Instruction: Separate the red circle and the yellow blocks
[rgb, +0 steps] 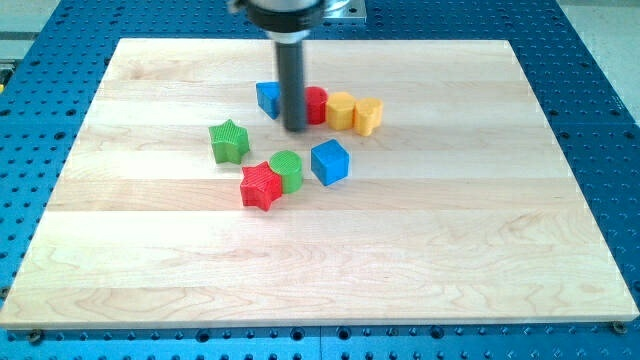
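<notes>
The red circle (316, 104) sits in a row near the view's top centre, partly hidden by my rod. Two yellow blocks follow it on its right: a hexagonal yellow one (341, 110) and a yellow one with a notched shape (369, 116). My tip (294, 128) rests on the board just left of the red circle, between it and a blue block (267, 98).
A green star (229, 141) lies to the left. A red star (260, 186), a green circle (287, 169) and a blue cube (330, 161) sit below the row. The wooden board (450, 230) lies on a blue perforated table.
</notes>
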